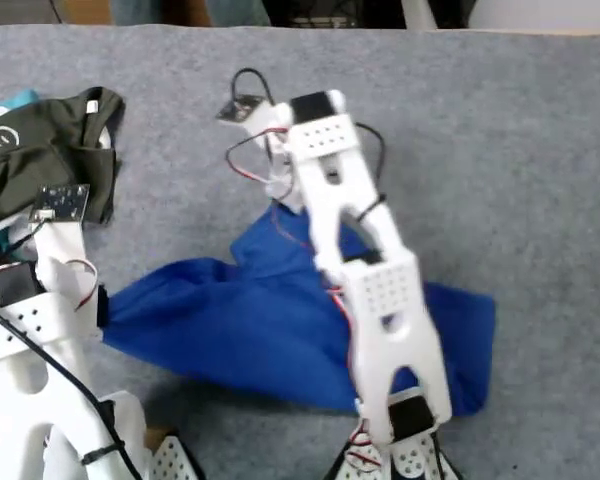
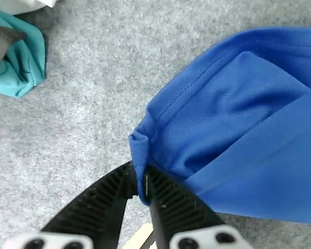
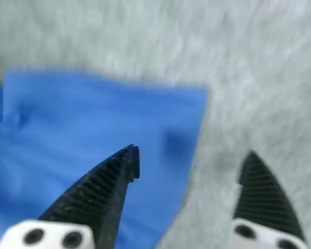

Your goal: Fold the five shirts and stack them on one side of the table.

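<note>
A blue shirt [image 1: 250,320] lies crumpled in the middle of the grey table [image 1: 500,150]. My left gripper [image 2: 140,182] is shut on a folded corner of the blue shirt [image 2: 238,119]; in the high view the left gripper [image 1: 102,305] sits at the shirt's left tip. My right gripper [image 3: 192,166] hangs open above an edge of the blue shirt [image 3: 93,119], one finger over cloth and the other over bare table. The right arm [image 1: 380,290] stretches across the shirt toward its far peak.
A dark olive shirt [image 1: 40,150] lies bunched at the far left on teal cloth [image 1: 20,100]. The teal cloth [image 2: 18,57] also lies beyond my left gripper. Open table spreads to the right [image 1: 540,200].
</note>
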Motion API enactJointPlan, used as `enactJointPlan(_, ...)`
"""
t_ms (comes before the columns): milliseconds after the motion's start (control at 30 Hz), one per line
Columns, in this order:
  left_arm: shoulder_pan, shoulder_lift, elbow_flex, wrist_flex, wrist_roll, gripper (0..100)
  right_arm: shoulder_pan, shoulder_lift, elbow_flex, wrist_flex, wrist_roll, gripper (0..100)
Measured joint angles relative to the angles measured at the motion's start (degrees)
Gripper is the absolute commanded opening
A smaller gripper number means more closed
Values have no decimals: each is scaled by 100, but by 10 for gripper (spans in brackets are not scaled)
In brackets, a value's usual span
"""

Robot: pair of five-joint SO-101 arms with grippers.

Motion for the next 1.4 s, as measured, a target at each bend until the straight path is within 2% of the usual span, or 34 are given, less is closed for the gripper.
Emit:
enactJointPlan(100, 0, 0, 0, 0, 167, 29, -26, 360, -607, 26, -246, 185)
enactJointPlan(267, 0, 0, 0, 0, 220, 29, -9, 580, -800, 35, -387, 248)
enactJointPlan(700, 0, 0, 0, 0, 255, 29, 18, 1240, -818, -9, -387, 246)
enactJointPlan(767, 0, 0, 35, 0, 255, 29, 9, 1301, -914, -35, -396, 207)
enactJointPlan(900, 0, 0, 35, 0, 255, 29, 62, 1336, -1037, -88, -396, 40)
enactJointPlan(933, 0, 0, 35, 0, 255, 29, 79, 1336, -1064, -97, -396, 24)
enactJointPlan(1233, 0, 0, 35, 0, 255, 29, 158, 1363, -1319, 18, -299, 12)
enactJointPlan(1400, 0, 0, -141, 0, 255, 29, 422, 941, -1749, 35, -615, 12)
